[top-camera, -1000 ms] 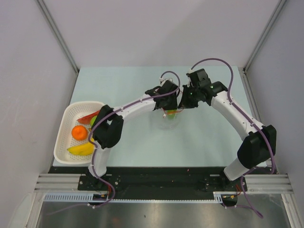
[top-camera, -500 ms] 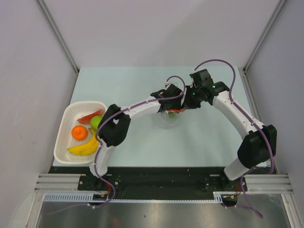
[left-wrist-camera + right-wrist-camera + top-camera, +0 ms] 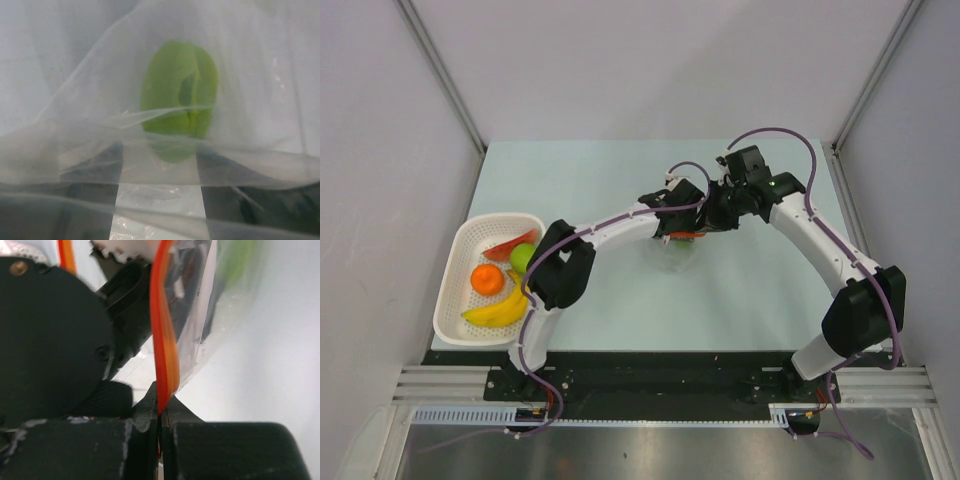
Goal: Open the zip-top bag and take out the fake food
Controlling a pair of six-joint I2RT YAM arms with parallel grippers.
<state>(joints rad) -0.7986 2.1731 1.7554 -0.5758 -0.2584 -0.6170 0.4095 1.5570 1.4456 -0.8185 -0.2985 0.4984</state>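
The clear zip-top bag [image 3: 677, 252] sits mid-table between both grippers. My right gripper [image 3: 161, 412] is shut on the bag's red zip strip [image 3: 164, 340] and holds the mouth up; it also shows in the top view [image 3: 700, 226]. My left gripper [image 3: 160, 170] is at the bag's mouth [image 3: 672, 230], its two dark fingers [image 3: 85, 195] spread apart behind folds of plastic. A flat green piece of fake food [image 3: 180, 97] lies inside the bag just ahead of those fingers. It is a green blur in the right wrist view [image 3: 237, 260].
A white perforated basket [image 3: 455, 305] stands at the table's left edge with an orange [image 3: 487, 279], a round green fruit [image 3: 523, 257], a yellow banana [image 3: 492, 314] and a red piece [image 3: 508, 245]. The left arm's elbow hangs over its right side.
My left gripper has moved down at the bag's mouth and opened wider. My right gripper has stayed in place, still holding the zip strip.
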